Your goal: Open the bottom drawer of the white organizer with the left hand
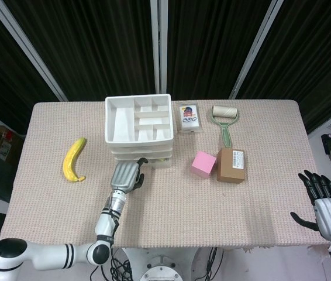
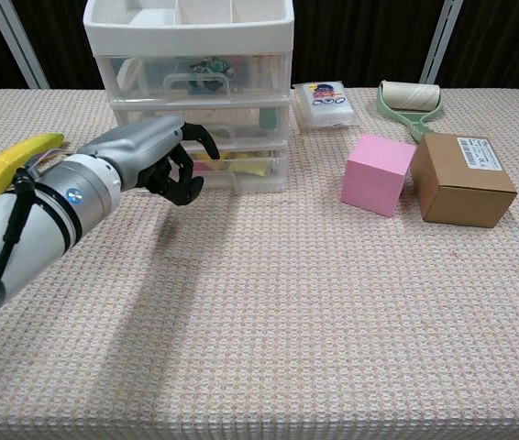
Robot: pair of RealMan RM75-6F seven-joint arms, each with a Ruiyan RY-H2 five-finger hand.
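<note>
The white organizer point(image 1: 138, 136) point(image 2: 195, 69) stands at the table's back centre, with three clear drawers under a top tray. Its bottom drawer point(image 2: 252, 170) point(image 1: 161, 161) is closed and holds yellow and pink items. My left hand point(image 1: 126, 175) point(image 2: 154, 160) is at that drawer's front, left of centre, fingers curled in against it. The hand hides the drawer's handle, so a grip on it cannot be seen. My right hand point(image 1: 324, 205) hovers with fingers spread off the table's front right corner, holding nothing; the chest view does not show it.
A banana point(image 1: 73, 159) point(image 2: 7, 160) lies left of the organizer, close to my left forearm. To the right sit a pink cube point(image 1: 203, 164) point(image 2: 379, 174) and a brown box point(image 1: 231, 165) point(image 2: 466, 179). A lint roller point(image 1: 225, 120) and a small packet point(image 1: 189, 117) lie behind them.
</note>
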